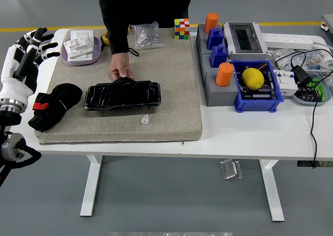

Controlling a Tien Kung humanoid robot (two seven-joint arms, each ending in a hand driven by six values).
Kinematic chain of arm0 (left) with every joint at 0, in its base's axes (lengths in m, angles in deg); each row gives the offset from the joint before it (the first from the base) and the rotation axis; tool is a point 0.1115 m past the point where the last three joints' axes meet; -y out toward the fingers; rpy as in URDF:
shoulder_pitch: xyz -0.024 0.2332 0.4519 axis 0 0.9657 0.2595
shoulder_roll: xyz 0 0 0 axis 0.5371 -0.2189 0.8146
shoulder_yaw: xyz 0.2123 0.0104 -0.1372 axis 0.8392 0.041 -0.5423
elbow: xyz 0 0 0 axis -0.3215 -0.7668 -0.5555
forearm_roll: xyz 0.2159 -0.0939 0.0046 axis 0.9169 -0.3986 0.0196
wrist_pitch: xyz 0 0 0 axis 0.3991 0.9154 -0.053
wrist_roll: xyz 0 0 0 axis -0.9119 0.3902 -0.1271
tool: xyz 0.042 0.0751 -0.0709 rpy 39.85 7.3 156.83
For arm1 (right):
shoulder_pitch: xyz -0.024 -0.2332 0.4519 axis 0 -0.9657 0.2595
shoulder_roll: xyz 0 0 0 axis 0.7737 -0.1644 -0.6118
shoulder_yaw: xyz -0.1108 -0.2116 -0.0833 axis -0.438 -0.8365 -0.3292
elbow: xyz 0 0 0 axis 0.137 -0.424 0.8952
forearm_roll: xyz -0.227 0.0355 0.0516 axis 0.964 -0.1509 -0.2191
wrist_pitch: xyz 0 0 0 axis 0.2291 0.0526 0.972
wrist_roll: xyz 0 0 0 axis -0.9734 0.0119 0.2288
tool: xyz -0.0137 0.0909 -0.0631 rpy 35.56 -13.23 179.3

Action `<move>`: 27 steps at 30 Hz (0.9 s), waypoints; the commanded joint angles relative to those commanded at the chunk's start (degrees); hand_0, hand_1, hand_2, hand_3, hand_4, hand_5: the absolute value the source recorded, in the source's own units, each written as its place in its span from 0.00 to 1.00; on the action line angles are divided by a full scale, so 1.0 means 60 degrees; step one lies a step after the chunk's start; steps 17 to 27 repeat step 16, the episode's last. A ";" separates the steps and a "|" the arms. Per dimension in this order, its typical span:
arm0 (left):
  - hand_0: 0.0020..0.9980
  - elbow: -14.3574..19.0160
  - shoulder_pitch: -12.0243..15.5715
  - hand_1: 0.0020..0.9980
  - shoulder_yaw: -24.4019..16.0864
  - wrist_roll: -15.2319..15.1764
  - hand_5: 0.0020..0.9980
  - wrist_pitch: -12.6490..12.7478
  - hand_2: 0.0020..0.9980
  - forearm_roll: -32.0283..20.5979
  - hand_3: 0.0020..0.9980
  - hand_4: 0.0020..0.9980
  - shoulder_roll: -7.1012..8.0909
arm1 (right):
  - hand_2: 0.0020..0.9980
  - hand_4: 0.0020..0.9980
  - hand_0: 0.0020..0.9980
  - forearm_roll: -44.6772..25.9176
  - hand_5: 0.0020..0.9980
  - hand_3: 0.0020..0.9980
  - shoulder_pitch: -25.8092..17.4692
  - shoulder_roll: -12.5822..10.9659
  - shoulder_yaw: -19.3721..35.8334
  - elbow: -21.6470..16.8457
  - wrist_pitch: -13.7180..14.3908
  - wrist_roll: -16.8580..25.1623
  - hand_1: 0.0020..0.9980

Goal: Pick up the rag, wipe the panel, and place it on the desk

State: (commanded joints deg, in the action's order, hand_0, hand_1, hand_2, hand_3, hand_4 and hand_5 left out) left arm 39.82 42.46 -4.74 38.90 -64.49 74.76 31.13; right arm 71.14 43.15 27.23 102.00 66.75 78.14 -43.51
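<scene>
Lying crumpled on the grey mat (pixel 171 90), the black rag (pixel 53 105) sits just right of and below the left hand (pixel 26 53), apart from it. That hand hovers at the tabletop's (pixel 250 134) left edge, fingers spread, holding nothing. Farther right of the rag lies the glossy black panel (pixel 123 96), a person's hand (pixel 120 69) touching its far edge.

Robotics lab or workshop floor, white height-adjustable table (pixel 250 137) on bare grey concrete with a yellow floor line (pixel 281 23), electrical breaker box (pixel 245 38) (transparent lid), power strip (pixel 291 38), blue parts bins (pixel 257 92), loose cables (pixel 313 116)
</scene>
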 joint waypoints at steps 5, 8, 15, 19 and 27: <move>0.45 -0.0002 -0.0030 0.59 0.0036 0.0012 0.54 0.0003 0.65 -0.0039 0.63 0.84 0.0029 | 0.67 1.00 0.73 -0.0022 0.42 0.58 -0.0016 0.0052 0.0034 0.0000 0.0010 0.0018 0.58; 0.45 0.0000 -0.0048 0.59 0.0027 0.0000 0.53 0.0006 0.65 -0.0053 0.62 0.84 0.0013 | 0.67 1.00 0.73 -0.0040 0.42 0.58 -0.0019 0.0059 0.0035 0.0000 0.0008 0.0024 0.58; 0.45 -0.0008 -0.0090 0.59 0.0032 -0.0009 0.53 0.0021 0.64 -0.0085 0.62 0.84 0.0002 | 0.67 1.00 0.73 0.0484 0.42 0.58 0.0001 0.0078 0.0619 0.0000 -0.0016 -0.0109 0.58; 0.45 -0.0010 -0.0095 0.59 0.0033 -0.0009 0.53 0.0021 0.64 -0.0088 0.62 0.84 0.0005 | 0.67 1.00 0.73 0.0502 0.42 0.58 -0.0001 0.0078 0.0634 0.0000 -0.0020 -0.0115 0.58; 0.45 -0.0010 -0.0095 0.59 0.0033 -0.0009 0.53 0.0021 0.64 -0.0088 0.62 0.84 0.0005 | 0.67 1.00 0.73 0.0502 0.42 0.58 -0.0001 0.0078 0.0634 0.0000 -0.0020 -0.0115 0.58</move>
